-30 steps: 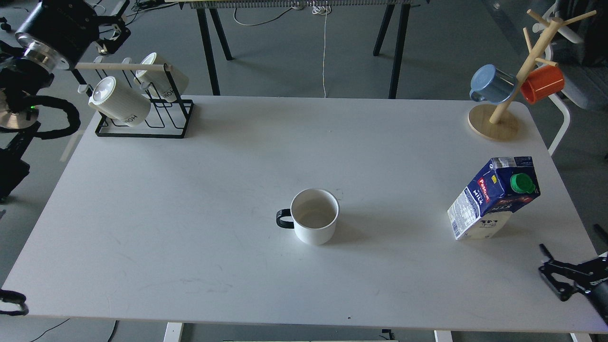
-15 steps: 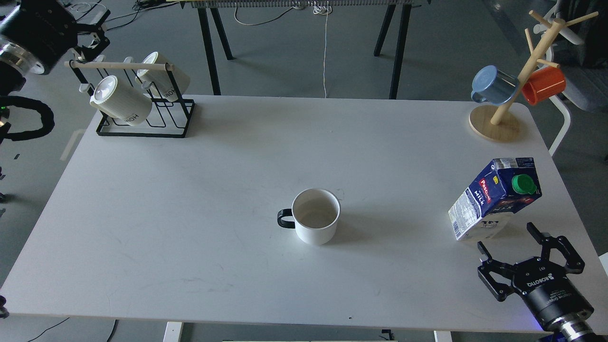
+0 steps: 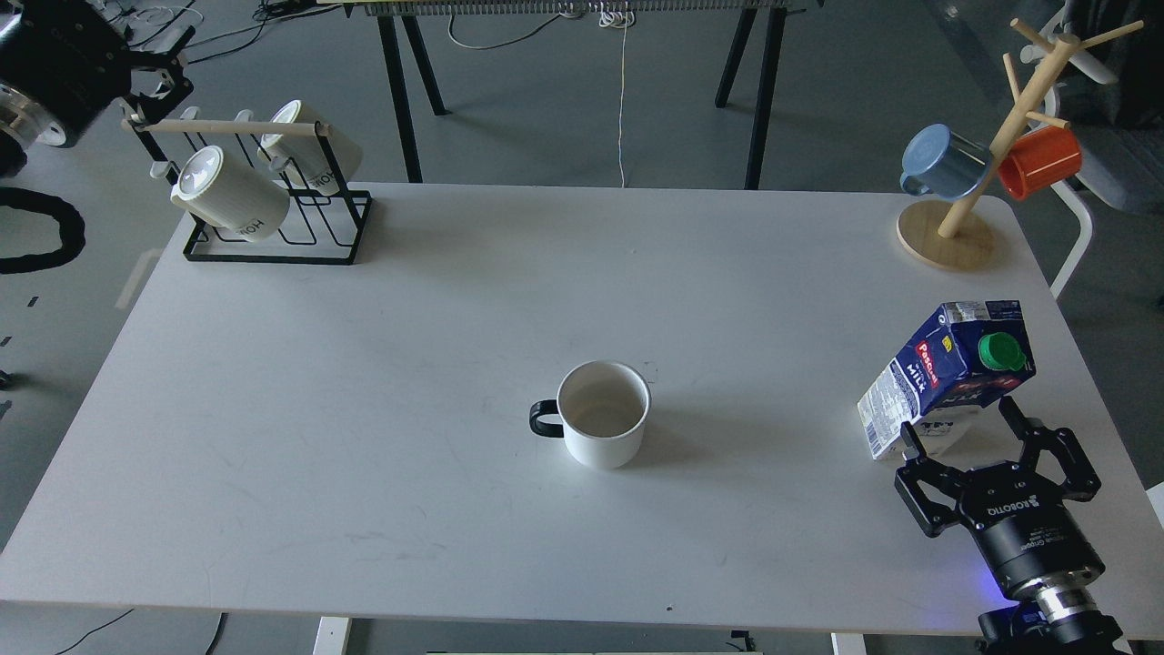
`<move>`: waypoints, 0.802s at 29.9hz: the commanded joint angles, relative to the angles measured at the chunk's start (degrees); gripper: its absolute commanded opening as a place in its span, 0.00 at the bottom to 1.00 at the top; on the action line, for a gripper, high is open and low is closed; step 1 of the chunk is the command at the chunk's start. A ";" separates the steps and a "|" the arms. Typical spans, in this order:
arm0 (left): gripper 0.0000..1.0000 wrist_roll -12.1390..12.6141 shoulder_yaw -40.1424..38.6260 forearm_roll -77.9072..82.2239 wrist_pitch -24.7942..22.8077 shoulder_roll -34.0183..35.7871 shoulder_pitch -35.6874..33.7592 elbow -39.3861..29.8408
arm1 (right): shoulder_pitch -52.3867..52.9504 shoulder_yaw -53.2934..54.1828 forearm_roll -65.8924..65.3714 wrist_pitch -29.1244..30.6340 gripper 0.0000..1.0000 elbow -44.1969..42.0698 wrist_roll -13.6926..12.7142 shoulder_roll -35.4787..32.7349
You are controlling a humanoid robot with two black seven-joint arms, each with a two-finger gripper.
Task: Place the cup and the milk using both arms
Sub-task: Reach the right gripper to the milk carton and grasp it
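Observation:
The cup [image 3: 603, 414], a smooth white mug with a black handle pointing left, stands upright near the middle of the table [image 3: 436, 364]. The milk [image 3: 946, 377], a dark blue and white carton with a green cap, stands at the right side. My right gripper [image 3: 959, 426] is open, its fingers spread just in front of the carton's base, one fingertip at each side of it. My left gripper [image 3: 155, 68] is at the top left corner, off the table behind the mug rack; its fingers are open.
A black wire rack [image 3: 273, 209] with two ribbed cream mugs stands at the back left. A wooden mug tree [image 3: 991, 146] with a blue mug [image 3: 941, 162] and an orange mug [image 3: 1037, 161] stands at the back right.
My right arm has come in from the lower right and moved up to the milk carton's base. My left arm has drawn back toward the upper left corner.

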 commanded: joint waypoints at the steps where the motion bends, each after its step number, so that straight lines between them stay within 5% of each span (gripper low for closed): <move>1: 0.99 0.00 0.05 0.03 0.00 0.47 0.09 0.00 | -0.01 0.60 0.00 0.00 0.99 -0.08 0.00 0.15; 24: 0.99 -0.09 0.14 0.03 0.00 1.17 1.58 0.09 | 4.12 2.36 -0.26 0.00 0.97 -2.36 -0.08 2.96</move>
